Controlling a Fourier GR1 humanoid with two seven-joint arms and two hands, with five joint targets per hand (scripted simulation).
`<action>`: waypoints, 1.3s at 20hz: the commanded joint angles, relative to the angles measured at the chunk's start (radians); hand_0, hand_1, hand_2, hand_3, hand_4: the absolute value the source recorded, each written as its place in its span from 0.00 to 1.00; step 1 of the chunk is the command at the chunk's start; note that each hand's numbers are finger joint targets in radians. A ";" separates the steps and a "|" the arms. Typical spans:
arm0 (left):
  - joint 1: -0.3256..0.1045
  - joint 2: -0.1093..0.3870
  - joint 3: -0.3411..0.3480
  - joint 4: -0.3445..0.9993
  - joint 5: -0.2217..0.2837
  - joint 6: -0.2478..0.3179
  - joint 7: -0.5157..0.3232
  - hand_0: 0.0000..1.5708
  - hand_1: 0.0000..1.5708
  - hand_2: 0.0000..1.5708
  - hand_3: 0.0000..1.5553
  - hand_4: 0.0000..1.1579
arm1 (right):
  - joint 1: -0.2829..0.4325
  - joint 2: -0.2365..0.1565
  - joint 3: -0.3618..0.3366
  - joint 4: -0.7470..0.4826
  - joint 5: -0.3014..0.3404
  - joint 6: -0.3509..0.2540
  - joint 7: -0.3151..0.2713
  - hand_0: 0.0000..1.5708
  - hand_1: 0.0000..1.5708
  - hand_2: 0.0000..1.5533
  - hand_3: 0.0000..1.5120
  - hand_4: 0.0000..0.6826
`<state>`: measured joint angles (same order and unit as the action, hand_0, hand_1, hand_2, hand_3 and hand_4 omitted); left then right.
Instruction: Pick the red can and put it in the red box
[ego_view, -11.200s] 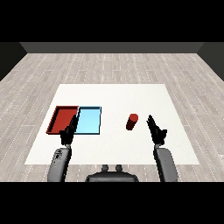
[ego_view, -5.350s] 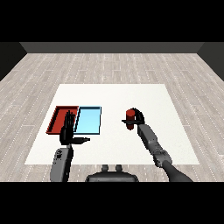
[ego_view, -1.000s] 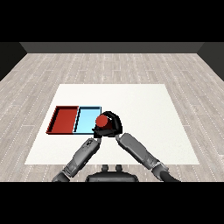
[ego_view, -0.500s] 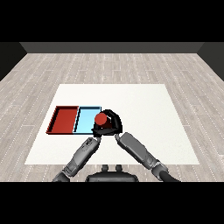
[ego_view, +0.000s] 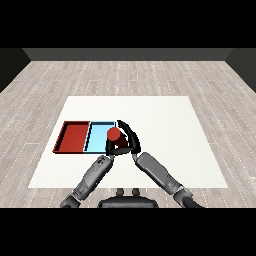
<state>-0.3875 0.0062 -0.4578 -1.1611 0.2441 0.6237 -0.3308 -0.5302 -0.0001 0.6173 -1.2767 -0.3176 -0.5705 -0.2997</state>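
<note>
Over the light blue tray (ego_view: 98, 134), at its right edge, my right hand (ego_view: 131, 141) opens away from the red can (ego_view: 114, 135); my left hand (ego_view: 111, 148), fingers unreadable, sits just below. Carrying step: next I must move leftward to the red tray (ego_view: 73, 136).

I can't find any words, numbers or signs to read here. The red can (ego_view: 113, 134) I hold has no label on it that I can see. The red tray (ego_view: 73, 137) and the light blue tray (ego_view: 97, 136) are just plain color, with no writing. The white desk (ego_view: 165, 130) has nothing printed on it either.
</note>
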 joint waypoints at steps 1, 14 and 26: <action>0.036 -0.006 -0.006 -0.090 -0.019 0.028 0.066 1.00 1.00 1.00 0.97 0.98 | -0.006 0.000 -0.041 0.018 -0.002 0.001 -0.015 0.00 0.00 0.00 0.00 0.00; 0.029 0.037 0.044 -0.029 -0.060 -0.002 0.044 1.00 1.00 1.00 0.95 0.98 | 0.204 -0.215 -0.215 -0.428 0.016 0.076 0.091 0.00 0.00 0.00 0.00 0.00; 0.036 0.393 0.245 -0.003 -0.096 -0.056 0.151 1.00 1.00 0.99 0.94 0.96 | 0.609 -0.359 -0.394 -0.456 -0.072 0.216 -0.100 0.00 0.00 0.00 0.00 0.00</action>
<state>-0.3532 0.3128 -0.2666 -1.1781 0.1505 0.5831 -0.2323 -0.0357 -0.3080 0.2833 -1.7267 -0.3615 -0.4128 -0.3381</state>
